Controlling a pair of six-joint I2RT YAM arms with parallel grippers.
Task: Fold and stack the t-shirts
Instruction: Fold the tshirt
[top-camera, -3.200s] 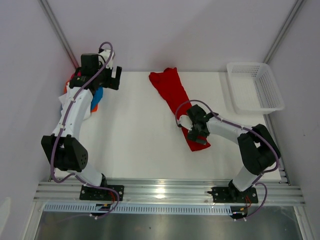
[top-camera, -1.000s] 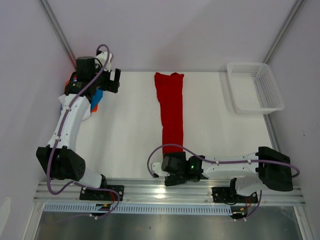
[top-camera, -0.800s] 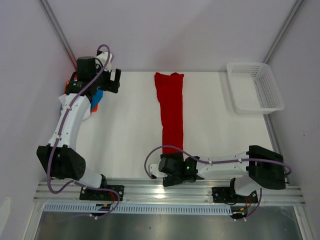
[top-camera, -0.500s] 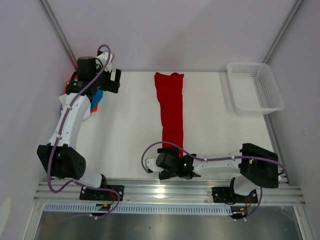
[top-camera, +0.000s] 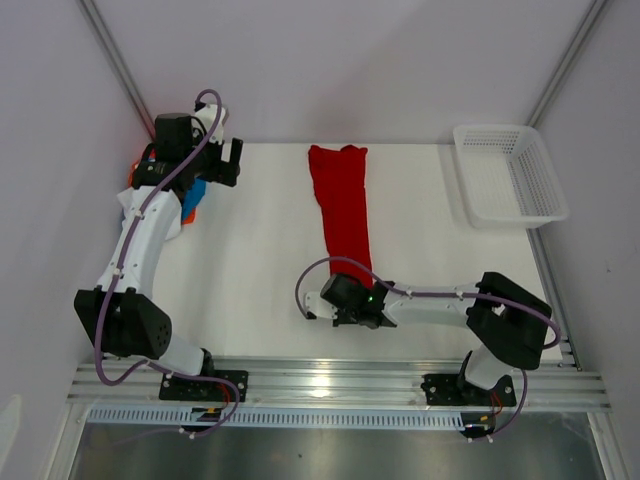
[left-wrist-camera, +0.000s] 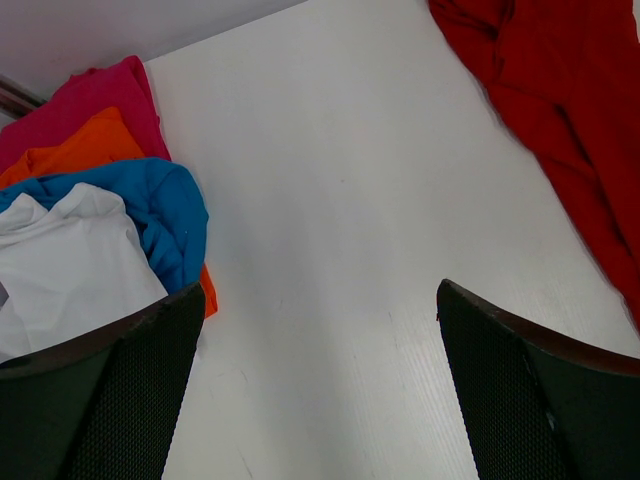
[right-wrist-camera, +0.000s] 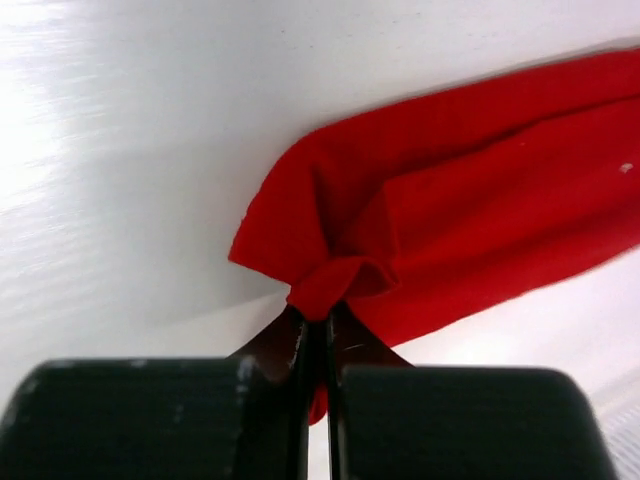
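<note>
One pinch of cloth is the whole story here: the right gripper (right-wrist-camera: 318, 325) has its jaws pressed together on a bunched fold at the near end of the red t-shirt (top-camera: 340, 205). That shirt lies mid-table as a long narrow strip. Its long axis runs from the far edge straight toward the arms, so all the rest of it stretches away beyond the claw. To my eye, the next move is to carry this near end along that axis toward the far end, halving the strip. Any sideways drift would skew the fold. The right arm is clearly the nearer one. Far left, the left gripper (top-camera: 231, 159) hovers spread wide, holding nothing, over the pile of t-shirts (left-wrist-camera: 100, 220), white, blue, orange and pink, at the edge of the table (top-camera: 260, 260), well apart from the red one.
</note>
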